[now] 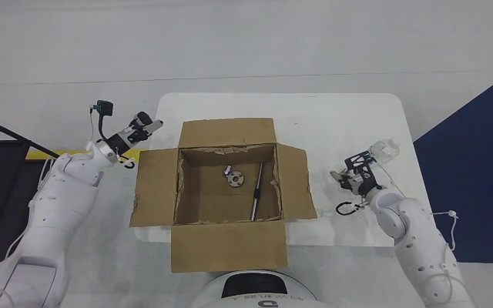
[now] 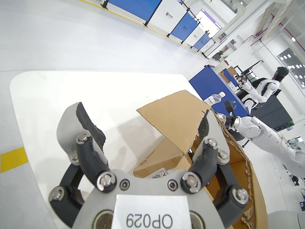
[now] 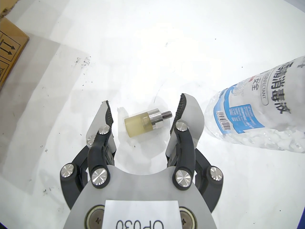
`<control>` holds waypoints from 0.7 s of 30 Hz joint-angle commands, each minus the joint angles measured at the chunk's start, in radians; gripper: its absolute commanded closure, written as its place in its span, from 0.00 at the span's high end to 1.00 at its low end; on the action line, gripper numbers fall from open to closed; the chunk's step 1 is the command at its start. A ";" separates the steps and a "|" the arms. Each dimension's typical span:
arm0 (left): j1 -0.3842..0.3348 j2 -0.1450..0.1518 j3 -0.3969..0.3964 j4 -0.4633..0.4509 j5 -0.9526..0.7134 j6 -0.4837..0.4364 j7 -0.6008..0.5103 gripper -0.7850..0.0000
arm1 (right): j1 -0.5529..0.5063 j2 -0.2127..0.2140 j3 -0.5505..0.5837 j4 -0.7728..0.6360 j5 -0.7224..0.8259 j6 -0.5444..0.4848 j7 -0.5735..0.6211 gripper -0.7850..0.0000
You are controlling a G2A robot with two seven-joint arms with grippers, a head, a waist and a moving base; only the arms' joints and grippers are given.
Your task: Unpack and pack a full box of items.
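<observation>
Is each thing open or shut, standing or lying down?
box, open, flaps spread out.
round metal part, lying flat inside box.
thin rod, lying inside box.
small cylinder, lying on its side.
bottle, lying on its side.
left gripper, open, empty.
right gripper, open, around the small cylinder.

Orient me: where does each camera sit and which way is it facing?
Top view: above the arms, looking down at the table and open box; both arms show.
Left wrist view: on the left arm, facing across the table past a box flap into the hall; left gripper, fingers open, shows.
Right wrist view: on the right arm, looking down at the table; right gripper straddles a threaded stud beside the bottle.
Shared: box and bottle appear in all three.
</observation>
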 commanded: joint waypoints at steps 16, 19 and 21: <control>0.000 0.000 0.000 0.000 0.000 0.000 0.000 1.00 | -0.218 0.009 0.094 -0.306 -0.077 -0.014 -0.147 1.00; 0.000 0.000 0.000 0.000 0.000 0.000 0.000 1.00 | -0.215 0.008 0.090 -0.311 -0.070 -0.020 -0.154 1.00; 0.000 0.000 0.000 0.000 0.000 0.000 0.000 1.00 | -0.193 0.006 0.069 -0.332 -0.043 -0.063 -0.185 1.00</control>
